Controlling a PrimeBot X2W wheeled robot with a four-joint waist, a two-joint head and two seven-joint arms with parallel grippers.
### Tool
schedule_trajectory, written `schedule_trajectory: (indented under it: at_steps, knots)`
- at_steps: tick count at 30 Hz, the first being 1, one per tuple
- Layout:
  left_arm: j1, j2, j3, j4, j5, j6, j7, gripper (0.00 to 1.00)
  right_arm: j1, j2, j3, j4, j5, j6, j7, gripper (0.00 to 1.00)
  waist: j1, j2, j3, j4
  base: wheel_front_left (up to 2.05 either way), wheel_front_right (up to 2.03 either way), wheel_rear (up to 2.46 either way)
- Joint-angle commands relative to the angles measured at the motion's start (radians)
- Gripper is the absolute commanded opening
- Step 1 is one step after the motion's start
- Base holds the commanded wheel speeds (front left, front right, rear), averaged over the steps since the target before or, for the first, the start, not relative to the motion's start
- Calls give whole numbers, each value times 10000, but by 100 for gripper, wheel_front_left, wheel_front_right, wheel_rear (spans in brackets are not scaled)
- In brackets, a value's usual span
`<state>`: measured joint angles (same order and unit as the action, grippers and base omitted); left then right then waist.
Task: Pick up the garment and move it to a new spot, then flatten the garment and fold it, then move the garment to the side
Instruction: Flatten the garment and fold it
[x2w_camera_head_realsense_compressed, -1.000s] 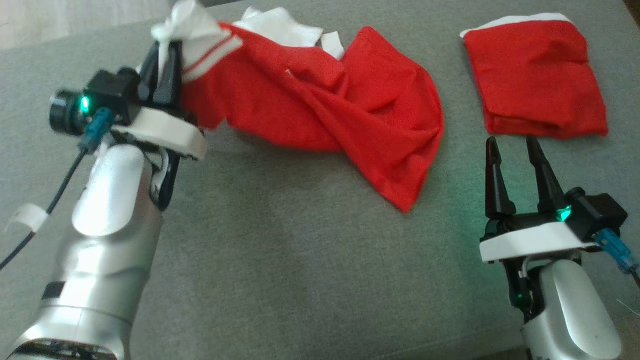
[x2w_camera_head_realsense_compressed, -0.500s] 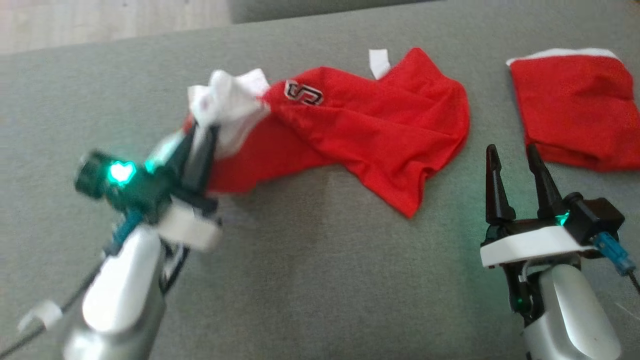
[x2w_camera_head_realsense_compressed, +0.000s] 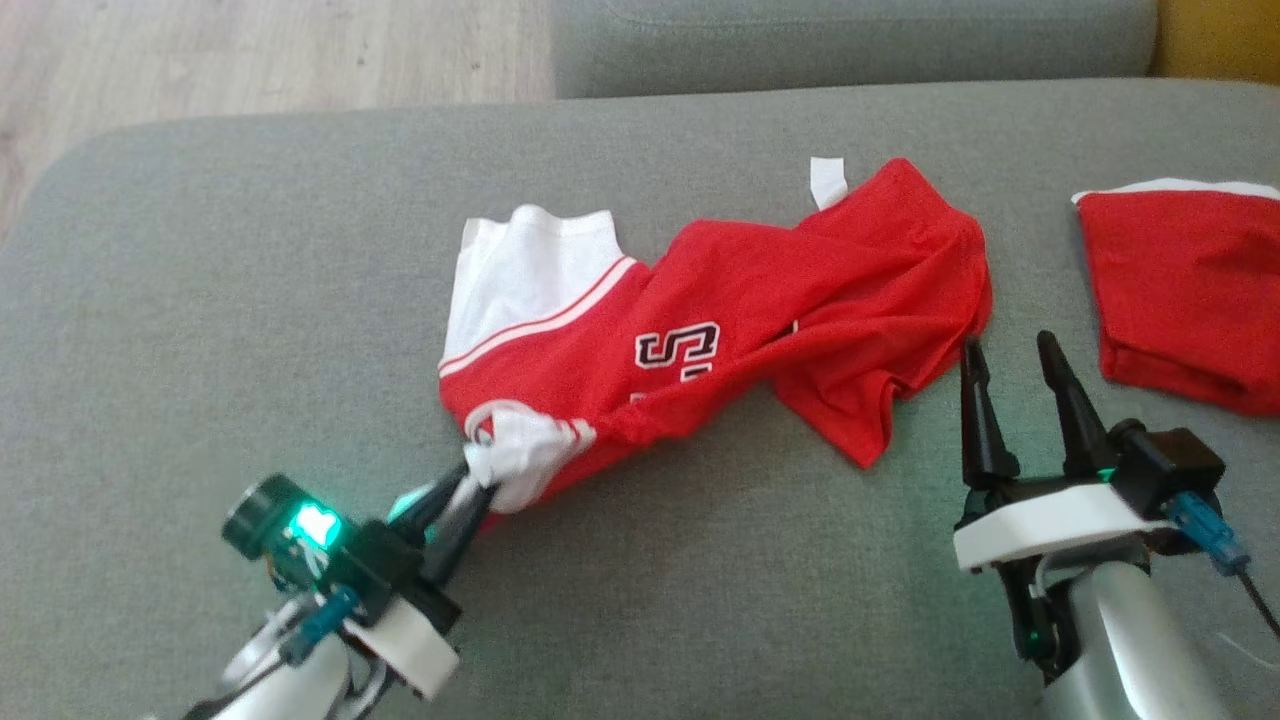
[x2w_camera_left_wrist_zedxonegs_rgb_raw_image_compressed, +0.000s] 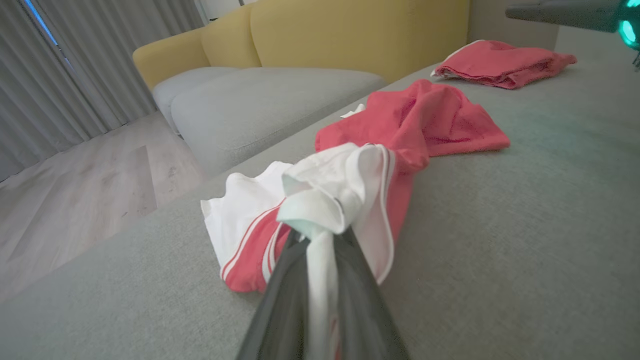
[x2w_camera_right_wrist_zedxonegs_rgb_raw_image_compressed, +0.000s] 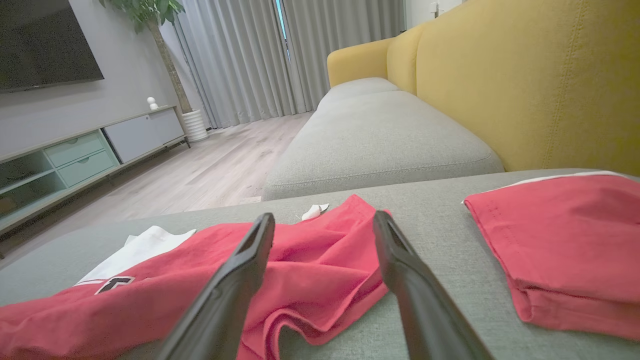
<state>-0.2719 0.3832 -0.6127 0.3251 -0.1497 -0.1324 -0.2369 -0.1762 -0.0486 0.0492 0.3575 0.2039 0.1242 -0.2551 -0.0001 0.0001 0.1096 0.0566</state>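
Looks like the first step in hand, the pick-up and move to a new spot, with flattening, folding and the shift aside all to come. Grips with the left gripper (x2w_camera_head_realsense_compressed: 475, 490), pinched narrow on a bunch of white trim (x2w_camera_head_realsense_compressed: 520, 455) at the near-left end of the garment (x2w_camera_head_realsense_compressed: 760, 300); in the left wrist view, cloth wedged right between the two dark fingers (x2w_camera_left_wrist_zedxonegs_rgb_raw_image_compressed: 280, 300). Holds the right gripper (x2w_camera_head_realsense_compressed: 1007, 343) wide and empty, tips just beside the garment's crumpled right end, apart or barely brushing, hard to tell which. Finds the garment lying mid-way across the grey sofa cushion (x2w_camera_head_realsense_compressed: 250, 300), not lifted except perhaps at the pinched corner, twisted and rumpled rather than flat. Runs its long axis on a slant, from the pinched trim at near left up to the small white label (x2w_camera_head_realsense_compressed: 827, 182) at far right; points one white sleeve (x2w_camera_head_realsense_compressed: 530, 265) toward the far left, black lettering (x2w_camera_head_realsense_compressed: 678, 350) face up. Sits apart from the folded red piece (x2w_camera_head_realsense_compressed: 1190, 290) off to the right. Next, probably: letting go at the chosen spot, then taking a second hold with the free right gripper on the bunched right end and drawing both ends apart to spread the cloth — with care not to drag the folded red piece or tighten the twist.
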Motion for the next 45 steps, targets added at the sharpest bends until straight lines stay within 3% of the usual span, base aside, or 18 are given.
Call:
schedule_trajectory:
  at_steps: [1, 2, 6, 11, 18, 19, 20, 22, 27, 32, 37, 45]
  knots:
    - [-172, 396, 173, -225, -100, 21, 14, 42, -162, -16, 272, -247, 13, 65, -66, 100, 1, -1, -94, 50, 0, 0, 0]
    - [-128, 451, -34, -224, -192, 20, 66, 100, -153, -16, 297, -222, 30, 65, -66, 100, 1, -1, -126, 56, 0, 0, 0]
    - [-43, 670, -545, -282, -552, 19, 165, 100, -135, -16, 393, -146, 96, 65, -67, 100, 1, -1, -240, 50, 0, 0, 0]
    - [-79, 786, 77, -450, -1107, 363, 45, 100, -99, -16, 472, -104, 144, 65, -67, 100, 1, -1, -336, -15, 0, 0, 0]
    - [42, -162, 2392, -1422, -2849, 1585, -232, 100, -106, -16, 716, -386, 285, 65, -67, 100, 1, -1, -310, -459, 0, 0, 0]
    - [42, -162, 2392, -1422, -2849, 1585, -232, 100, -106, -16, 716, -386, 285, 65, -67, 100, 1, -1, -310, -459, 0, 0, 0]
    - [126, -636, 3195, -1897, -3188, 1806, -241, 100, -93, -16, 762, -513, 299, 65, -67, 100, 1, -1, -248, -634, 0, 0, 0]
    - [273, -1117, 3871, -2215, -3361, 1866, -244, 100, -91, -16, 806, -597, 302, 65, -67, 100, 1, -1, -182, -820, 0, 0, 0]
    - [319, -1734, 4333, -2178, -2964, 1417, -246, 100, -190, -16, 867, -779, 259, 65, -67, 100, 1, -1, 115, -1245, 0, 0, 0]
    - [-639, -1497, 3977, -835, -2524, 1039, 145, 100, -397, -16, 737, -1009, 240, 65, -67, 100, 1, -1, 610, -1560, 0, 0, 0]
    - [-2414, -1029, 3534, 899, -2483, 585, 2042, 100, -622, -16, 740, -1227, 247, 65, -67, 100, 1, -1, 1285, -1826, 0, 0, 0]
    - [-5025, -96, 3173, 3397, -3476, 81, 5799, 100, -1118, -16, 1009, -1471, 400, 65, -67, 100, 1, -1, 2225, -2350, 0, 0, 0]
